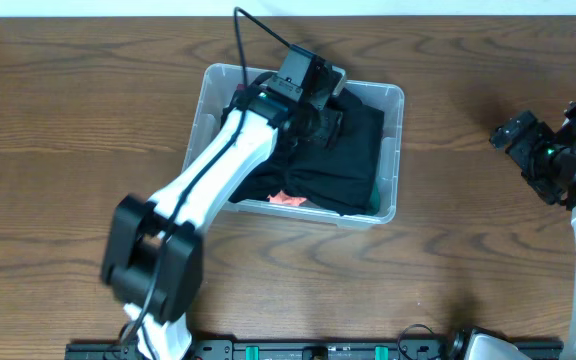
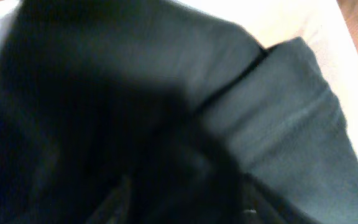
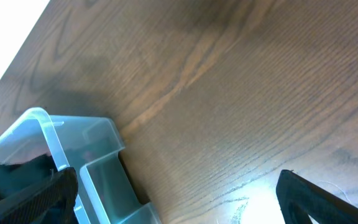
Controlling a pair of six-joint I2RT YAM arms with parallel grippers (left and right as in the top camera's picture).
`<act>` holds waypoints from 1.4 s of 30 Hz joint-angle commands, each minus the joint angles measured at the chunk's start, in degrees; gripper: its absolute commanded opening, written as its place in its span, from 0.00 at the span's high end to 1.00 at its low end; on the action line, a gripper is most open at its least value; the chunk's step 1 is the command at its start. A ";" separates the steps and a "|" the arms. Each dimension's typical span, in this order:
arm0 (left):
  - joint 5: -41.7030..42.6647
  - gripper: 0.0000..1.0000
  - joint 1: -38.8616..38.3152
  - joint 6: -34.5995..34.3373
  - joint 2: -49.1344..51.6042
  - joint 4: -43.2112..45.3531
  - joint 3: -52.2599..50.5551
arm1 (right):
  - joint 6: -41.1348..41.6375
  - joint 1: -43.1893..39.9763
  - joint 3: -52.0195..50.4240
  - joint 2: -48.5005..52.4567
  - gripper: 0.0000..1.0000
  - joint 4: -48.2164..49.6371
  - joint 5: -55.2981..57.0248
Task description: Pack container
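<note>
The clear plastic container [image 1: 395, 150] stands at the middle of the table, filled with black clothing [image 1: 343, 160]. My left gripper [image 1: 326, 112] is over it at about rim height, opening to let go of the black cloth. The left wrist view shows only dark folded fabric [image 2: 278, 124] and a pale strip of the container wall [image 2: 284, 25]; the fingers are lost in the dark. My right gripper [image 1: 521, 148] is open and empty over the bare table to the container's right. In the right wrist view its fingers [image 3: 179, 205] are spread wide, with a container corner [image 3: 98, 155] at the lower left.
A bit of red-pink cloth [image 1: 286, 198] and a green edge [image 1: 373, 203] show under the black clothing at the container's near side. A black cable [image 1: 253, 25] runs from the left wrist. The wooden table [image 1: 488, 260] lies around the container.
</note>
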 commanded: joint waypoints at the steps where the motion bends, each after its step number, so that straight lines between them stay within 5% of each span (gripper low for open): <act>1: -9.25 0.27 1.03 -3.30 -9.57 -2.62 0.04 | -0.55 -0.48 0.17 0.07 0.01 -0.11 -0.28; 6: -15.61 0.19 4.96 -5.86 -23.32 -7.06 0.17 | -0.55 -0.48 0.17 0.07 0.01 -0.11 -0.28; 10: -19.69 0.02 10.88 -5.88 -32.72 -13.79 0.17 | -0.55 -0.48 0.17 0.07 0.01 -0.09 -0.28; 22: -28.20 0.02 27.91 -6.47 -45.11 -33.44 0.15 | -0.55 -0.50 0.17 0.07 0.01 -0.11 -0.28; 42: -27.96 0.02 28.33 -6.47 -44.83 -34.51 0.15 | -0.55 -0.48 0.17 0.07 0.01 -0.11 -0.28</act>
